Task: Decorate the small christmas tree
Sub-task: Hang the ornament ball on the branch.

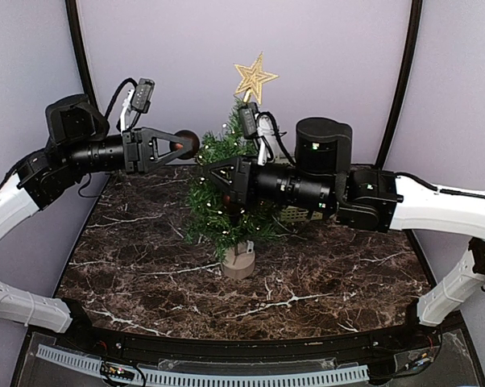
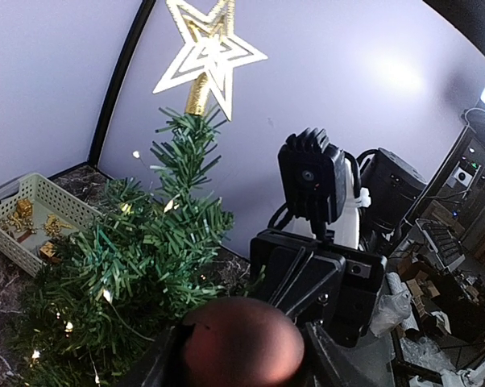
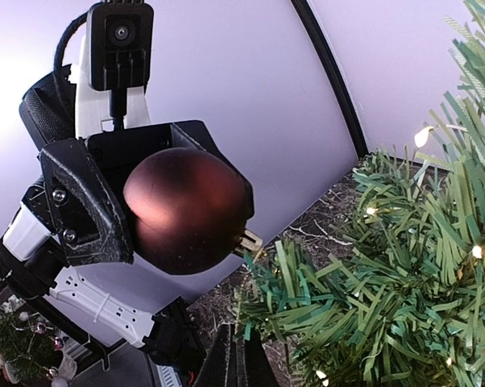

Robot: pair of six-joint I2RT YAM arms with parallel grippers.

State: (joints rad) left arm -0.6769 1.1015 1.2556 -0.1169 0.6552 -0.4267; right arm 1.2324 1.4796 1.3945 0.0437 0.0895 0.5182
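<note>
Left gripper [image 1: 181,146] (holding a bauble [image 1: 188,143]) hangs beside the small christmas tree [image 1: 202,201]

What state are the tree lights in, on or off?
On. Small warm bulbs glow among the small christmas tree's branches in both wrist views.

Left jaws gripping, right jaws shut

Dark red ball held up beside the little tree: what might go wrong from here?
The smooth, round ball is pinched only by the left fingers; it might slip and drop onto the table. The tree stands on a small base, so pushing the ball into its branches, or a nudge from the shut right fingers close by, could tip it.
</note>
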